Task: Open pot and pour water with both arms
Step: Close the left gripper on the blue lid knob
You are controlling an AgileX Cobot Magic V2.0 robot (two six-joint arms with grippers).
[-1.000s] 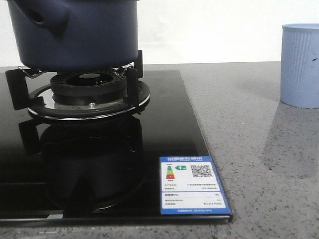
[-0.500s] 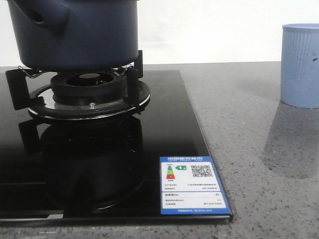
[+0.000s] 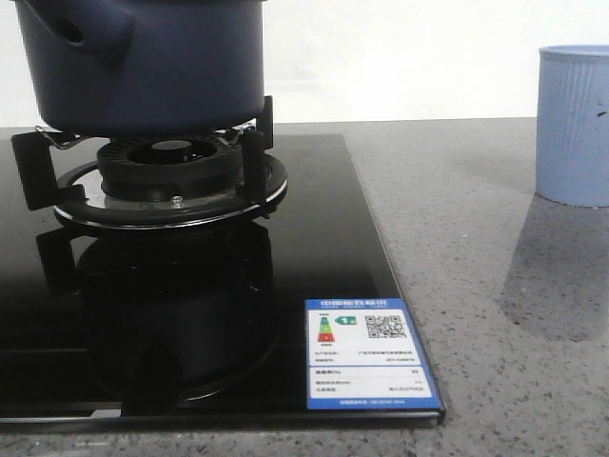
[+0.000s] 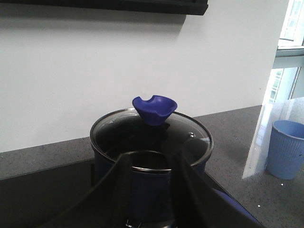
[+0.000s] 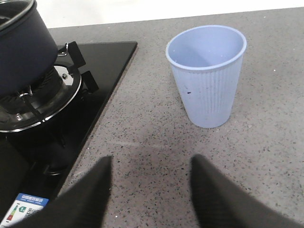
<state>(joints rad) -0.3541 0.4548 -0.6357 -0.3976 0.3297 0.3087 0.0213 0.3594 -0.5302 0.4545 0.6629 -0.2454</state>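
Note:
The dark navy pot [image 3: 162,67] stands on the gas burner [image 3: 171,171] at the back left, its stubby hollow handle [image 3: 90,33] pointing toward me. In the left wrist view the pot [image 4: 152,190] carries a glass lid [image 4: 114,133] with a blue knob [image 4: 154,108]. My left gripper [image 4: 152,159] is open, level with the pot's near wall and rim, holding nothing; whether it touches the pot I cannot tell. My right gripper [image 5: 152,161] hangs open over bare countertop, a short way from the pale blue ribbed cup [image 5: 206,80]. Neither gripper shows in the front view.
The burner sits in a black glass hob [image 3: 314,219] with a blue energy label [image 3: 369,354] at its front right corner. Grey speckled countertop [image 3: 457,286] lies between the hob and the upright cup [image 3: 574,124]. A white wall runs behind.

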